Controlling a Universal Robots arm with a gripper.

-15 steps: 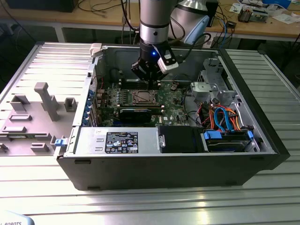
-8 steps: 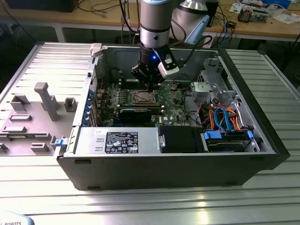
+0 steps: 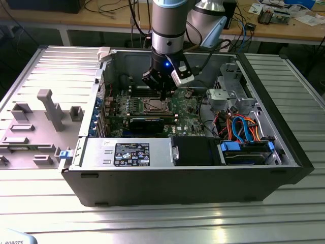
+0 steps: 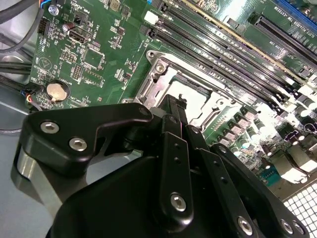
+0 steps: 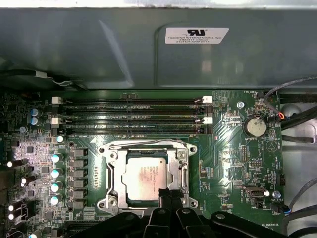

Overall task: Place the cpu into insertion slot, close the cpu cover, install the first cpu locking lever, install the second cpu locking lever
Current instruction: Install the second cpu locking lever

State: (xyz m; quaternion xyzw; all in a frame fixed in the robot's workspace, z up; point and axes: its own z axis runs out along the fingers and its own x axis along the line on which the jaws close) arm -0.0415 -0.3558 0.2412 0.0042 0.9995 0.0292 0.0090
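Grey plastic fixtures (image 3: 48, 109) are sitting on the ribbed metal table (image 3: 167, 223) at the exterior view's left, beside the open computer case (image 3: 284, 168). Further right, the green motherboard (image 3: 185, 112) is lying flat inside the case, and the robot arm (image 3: 167, 25) is reaching down into it from the far side. Its gripper (image 3: 162, 94) is hanging right over the insertion slot (image 3: 154, 105), with the tips down at the socket's edge.

In the first wrist view, the long memory slots (image 5: 131, 111) are running along the far side of the board, and the cpu (image 5: 145, 176) is lying flat in the insertion slot (image 5: 113, 198), its dull silver top showing through the large opening of the cpu cover (image 5: 182, 171), which is lying down over it. The black fingers (image 5: 169, 197) are pressed together, nothing showing between them, their tips touching or hovering just at the near rim of the cover beside the chip; I cannot tell which. A round coin battery (image 5: 256, 126) is sitting to the right on the board.

In the second wrist view, the gripper (image 4: 177, 106) is pointing its joined tips at the cover's (image 4: 153, 84) edge.

At the exterior view's right, blue and orange cables (image 3: 241, 127) are bundling near the drive bay.
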